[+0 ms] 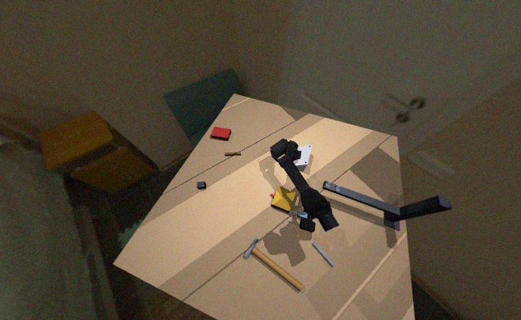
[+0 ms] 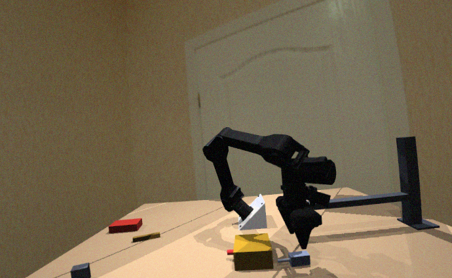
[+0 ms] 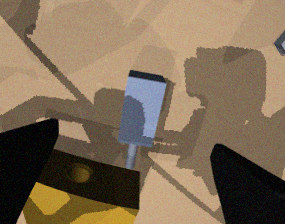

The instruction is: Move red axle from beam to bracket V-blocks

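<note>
We see the red axle [image 1: 272,195] [image 2: 230,252] lodged in the beam [image 1: 282,200] [image 2: 253,254] [image 3: 110,181], its short, round red end poking out of one side and the rest hidden within. The beam is a chunky yellow block sitting flat on the counter, with a round, dull-gold spot on the face our wrist view catches. Well apart from it, the dark bracket [image 1: 366,201] [image 2: 409,172] stands upright on a flat foot, a long bar reaching out sideways; its V-blocks are too small for us to make out.
</note>
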You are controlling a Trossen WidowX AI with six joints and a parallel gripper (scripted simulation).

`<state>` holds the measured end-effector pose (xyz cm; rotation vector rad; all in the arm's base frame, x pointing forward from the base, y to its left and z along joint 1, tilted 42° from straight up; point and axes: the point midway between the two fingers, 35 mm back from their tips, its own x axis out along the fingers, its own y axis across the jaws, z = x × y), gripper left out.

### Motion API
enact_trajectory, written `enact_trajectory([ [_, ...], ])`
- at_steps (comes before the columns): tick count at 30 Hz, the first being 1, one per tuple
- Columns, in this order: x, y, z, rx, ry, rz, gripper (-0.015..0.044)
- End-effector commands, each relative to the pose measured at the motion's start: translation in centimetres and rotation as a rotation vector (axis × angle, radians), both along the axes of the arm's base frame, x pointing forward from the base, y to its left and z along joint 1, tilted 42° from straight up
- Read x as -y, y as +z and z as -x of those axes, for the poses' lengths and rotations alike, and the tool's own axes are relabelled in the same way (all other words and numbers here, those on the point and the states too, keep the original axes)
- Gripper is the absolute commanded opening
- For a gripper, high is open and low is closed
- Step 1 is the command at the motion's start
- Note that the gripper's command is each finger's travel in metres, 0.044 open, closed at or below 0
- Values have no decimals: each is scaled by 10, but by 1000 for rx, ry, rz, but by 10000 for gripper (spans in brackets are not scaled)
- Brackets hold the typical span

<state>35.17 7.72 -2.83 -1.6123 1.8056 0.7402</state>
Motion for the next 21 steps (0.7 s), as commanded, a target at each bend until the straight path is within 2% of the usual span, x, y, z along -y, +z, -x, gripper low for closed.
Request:
enact_trajectory([
  [1, -7, 7, -2, 8, -4, -6, 440],
  [6, 6, 16, 0, 4, -5, -2, 440],
  [11, 49, 60, 11, 25, -26, -6, 440],
  [17, 110, 115, 46, 51, -58, 4, 440],
  [21, 132, 132, 67, 61, -73, 12, 440],
])
